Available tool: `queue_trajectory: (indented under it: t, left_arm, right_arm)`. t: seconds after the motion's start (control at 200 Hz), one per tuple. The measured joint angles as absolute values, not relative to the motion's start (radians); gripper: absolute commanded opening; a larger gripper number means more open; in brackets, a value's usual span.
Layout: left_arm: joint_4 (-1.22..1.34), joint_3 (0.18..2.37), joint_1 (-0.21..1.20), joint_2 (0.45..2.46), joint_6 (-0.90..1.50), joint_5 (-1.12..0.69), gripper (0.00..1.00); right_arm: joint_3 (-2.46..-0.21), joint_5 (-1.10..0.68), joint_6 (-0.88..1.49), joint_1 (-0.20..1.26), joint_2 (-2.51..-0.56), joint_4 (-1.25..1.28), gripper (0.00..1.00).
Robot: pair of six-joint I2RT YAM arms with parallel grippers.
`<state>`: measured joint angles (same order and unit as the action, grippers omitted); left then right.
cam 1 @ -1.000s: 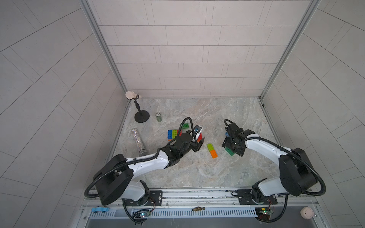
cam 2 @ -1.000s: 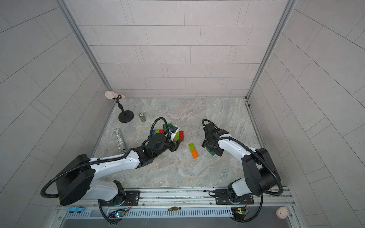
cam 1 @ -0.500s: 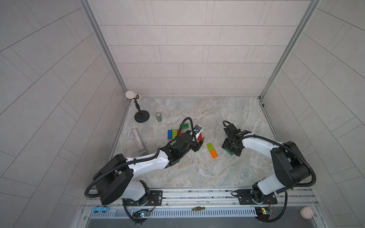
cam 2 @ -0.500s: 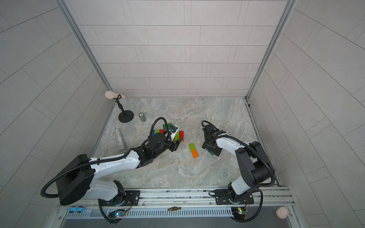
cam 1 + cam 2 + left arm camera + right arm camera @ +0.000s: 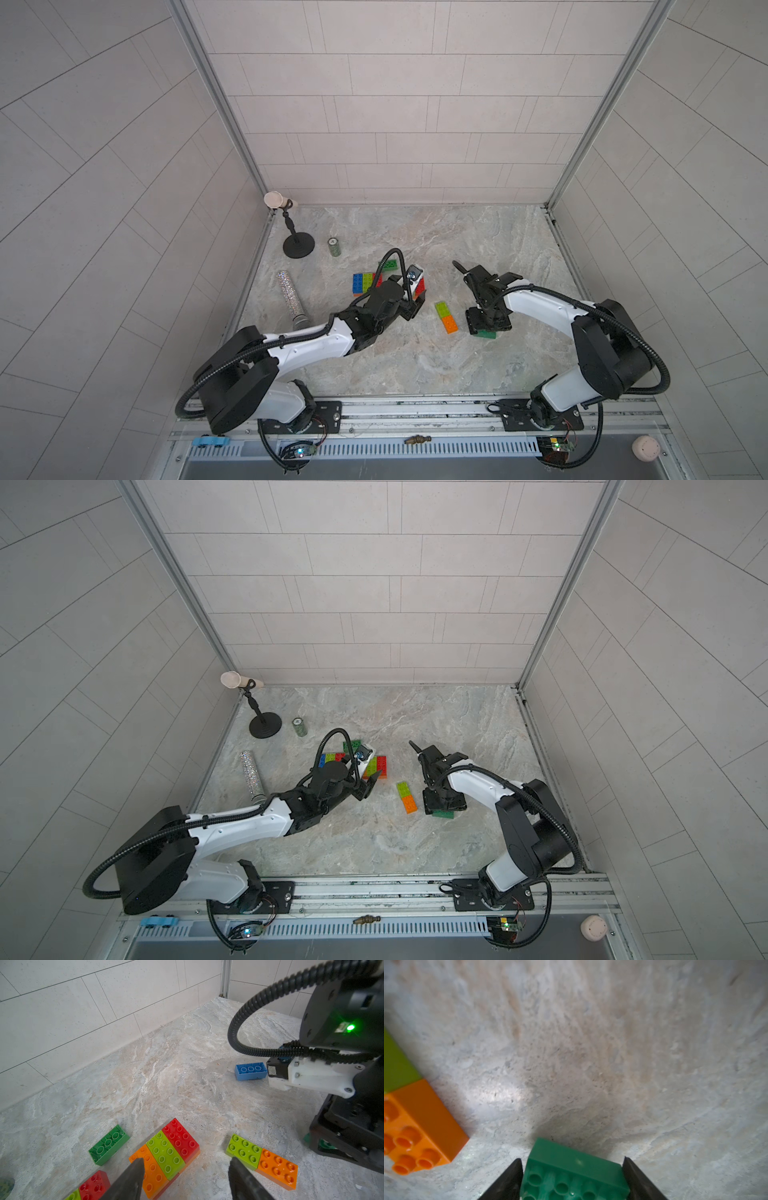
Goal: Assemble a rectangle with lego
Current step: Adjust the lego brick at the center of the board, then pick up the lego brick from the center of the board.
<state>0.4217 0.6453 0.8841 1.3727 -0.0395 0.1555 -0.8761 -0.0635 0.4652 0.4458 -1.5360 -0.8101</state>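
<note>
My right gripper points down at the table and is shut on a dark green lego brick, which shows under the jaws in both top views. Just left of it lie a lime brick and an orange brick, joined end to end. My left gripper hangs open and empty over an orange, lime and red block. An upturned green brick and an upturned blue brick lie loose. A blue, lime and red row sits behind the left gripper.
A small green can and a black microphone stand stand at the back left. A glittery silver tube lies along the left wall. Tiled walls close in the marble table on three sides.
My right gripper has turned and come down round the dark green brick, its jaws narrowing on it. The brick sits slightly nearer the front. The left arm has not moved.
</note>
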Motion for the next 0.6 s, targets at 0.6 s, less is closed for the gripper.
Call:
queue_trajectory:
  t: [0.6]
  left_arm:
    - [0.422, 0.643, 0.884, 1.375, -0.042, 0.132, 0.68]
  right_arm:
    - [-0.844, -0.121, 0.624, 0.403, -1.498, -0.805, 0.79]
